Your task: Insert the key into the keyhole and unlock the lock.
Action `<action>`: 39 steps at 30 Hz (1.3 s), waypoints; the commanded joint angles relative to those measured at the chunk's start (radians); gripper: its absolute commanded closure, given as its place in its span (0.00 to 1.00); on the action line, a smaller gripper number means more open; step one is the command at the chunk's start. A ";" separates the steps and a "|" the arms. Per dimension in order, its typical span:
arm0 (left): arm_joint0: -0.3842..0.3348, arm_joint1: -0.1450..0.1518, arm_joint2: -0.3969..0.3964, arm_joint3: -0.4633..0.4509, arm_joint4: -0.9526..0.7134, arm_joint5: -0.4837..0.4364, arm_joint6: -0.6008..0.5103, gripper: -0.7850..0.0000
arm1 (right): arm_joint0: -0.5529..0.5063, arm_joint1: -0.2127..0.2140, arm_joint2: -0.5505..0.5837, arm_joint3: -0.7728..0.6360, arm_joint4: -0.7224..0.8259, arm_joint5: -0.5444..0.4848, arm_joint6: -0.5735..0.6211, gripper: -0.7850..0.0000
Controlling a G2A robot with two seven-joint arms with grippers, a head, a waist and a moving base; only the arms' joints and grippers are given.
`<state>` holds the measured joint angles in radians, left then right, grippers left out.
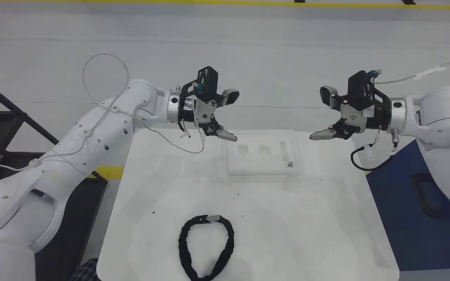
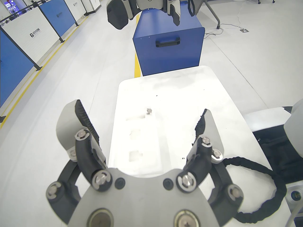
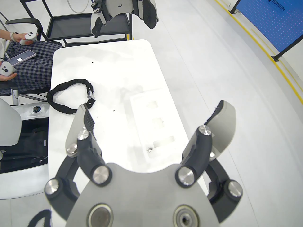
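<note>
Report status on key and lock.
Left tool open, right tool open, both empty. Key lies on foam tray; chain lock apart, nearer robot. Nothing blocks key.

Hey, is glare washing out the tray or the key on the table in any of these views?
Top view: even light, the tray with its pockets and the key read plainly. Left wrist view: the table glares white, tray edges faint, key a dark speck. Right wrist view: same glare, tray outline barely there; the yellow floor line bows from lens distortion.
</note>
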<state>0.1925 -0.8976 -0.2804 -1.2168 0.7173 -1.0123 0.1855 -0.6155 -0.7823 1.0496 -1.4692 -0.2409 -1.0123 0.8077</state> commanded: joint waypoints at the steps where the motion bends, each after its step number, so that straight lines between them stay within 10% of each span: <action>1: 0.000 0.000 0.000 0.000 0.000 0.000 0.000 0.00 | 0.000 0.000 0.000 0.000 0.000 0.000 0.000 0.00; 21: 0.000 0.000 0.000 0.000 0.000 0.000 0.000 0.00 | 0.000 0.000 0.000 0.000 0.000 0.000 0.000 0.00; 39: 0.000 0.000 0.000 0.000 -0.001 0.000 0.000 0.00 | -0.060 -0.031 -0.120 0.102 -0.077 0.201 -0.035 0.00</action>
<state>0.1925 -0.8976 -0.2804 -1.2168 0.7173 -1.0123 0.1855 -0.6746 -0.8117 0.9344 -1.3710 -0.3149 -0.8240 0.7750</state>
